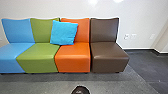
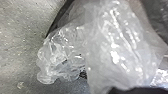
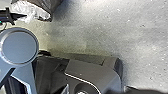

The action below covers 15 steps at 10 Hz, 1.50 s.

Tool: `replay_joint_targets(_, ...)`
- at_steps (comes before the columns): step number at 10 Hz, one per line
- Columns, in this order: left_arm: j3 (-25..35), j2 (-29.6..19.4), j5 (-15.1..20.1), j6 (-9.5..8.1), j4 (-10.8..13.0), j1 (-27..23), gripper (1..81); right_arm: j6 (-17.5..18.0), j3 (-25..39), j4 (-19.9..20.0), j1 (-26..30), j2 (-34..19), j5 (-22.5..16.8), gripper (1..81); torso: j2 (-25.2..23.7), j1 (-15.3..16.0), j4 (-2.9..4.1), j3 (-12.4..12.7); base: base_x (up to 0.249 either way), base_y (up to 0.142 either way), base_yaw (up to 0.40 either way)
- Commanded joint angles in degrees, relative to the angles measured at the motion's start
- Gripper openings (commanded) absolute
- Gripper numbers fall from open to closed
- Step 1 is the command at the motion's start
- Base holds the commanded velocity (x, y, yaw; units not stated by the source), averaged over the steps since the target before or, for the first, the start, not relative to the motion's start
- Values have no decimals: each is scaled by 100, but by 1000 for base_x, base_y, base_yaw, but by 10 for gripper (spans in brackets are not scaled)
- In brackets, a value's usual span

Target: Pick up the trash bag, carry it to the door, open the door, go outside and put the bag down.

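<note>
Clear plastic, one bag, pick-up stage

Item 1. Trash bag: see-through film, crumpled, glossy, close before the left wrist camera; floor beyond. Whether it hangs or rests there cannot be told.

Item 2. Left gripper: black, at the loose film. Open or closed on it, cannot tell.

Item 3. Right gripper: state likewise undetermined.

Item 4. Seats, one row: blue, green, orange, brown. Blue cushion leaning, slightly tilted, across the green and orange backs, its lower edge near the rear edges of those seats.

Item 5. Dark rounded object, before the orange seat's front edge (identity uncertain).

Condition: picking up appears to be the step in hand; carrying, door and setting down look outstanding. Next move calls for a sure hold on gathered film, then a slow, level lift (thin film may slip or tear) before any driving.
</note>
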Motion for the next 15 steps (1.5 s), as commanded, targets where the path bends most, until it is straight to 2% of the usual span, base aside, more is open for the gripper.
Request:
replay_joint_targets(1, 71, -94, 577, 42, 223, -459, 10, -127, -166, 105, -6, 13, -64, 811, 557, -358, 0, 550, 0, 0, 0)
replay_joint_targets(3, 71, -139, 576, 42, 276, -371, 10, -215, -395, 96, -156, 286, 6, 811, 953, -616, 0, 956, 0, 0, 0)
replay_joint_targets(4, 71, -148, 568, 50, 346, -345, 10, -233, -474, 70, -217, 400, 23, 811, 1150, -745, 0, 592, 0, 0, 0)
replay_joint_targets(5, 71, -139, 568, 42, 382, -301, 10, -242, -527, 17, -288, 488, 84, 811, 1340, -872, 0, 782, 0, 0, 0)
replay_joint_targets(6, 62, -139, 568, 42, 400, -265, 10, -259, -615, 0, -357, 593, 137, 811, 1487, -970, 0, 865, 0, 0, 0)
replay_joint_targets(9, 71, -156, 568, 51, 496, -151, 10, -259, -1010, -185, -621, 1041, 296, 811, 2018, -1309, 0, 951, 0, 0, 0)
replay_joint_targets(11, 71, -130, 567, 51, 759, -19, 10, -259, -1212, -220, -727, 1235, 305, 811, 2433, -1576, 0, 953, 0, 0, 0)
replay_joint_targets(12, 71, -121, 559, 51, 813, 42, 10, -259, -1265, -228, -762, 1288, 314, 811, 2636, -1705, 0, 1181, 0, 0, 0)
replay_joint_targets(15, 71, -95, 550, 51, 988, 262, 10, -303, -1450, -255, -894, 1490, 428, 811, 3180, -2048, 0, 1529, 0, 0, 0)
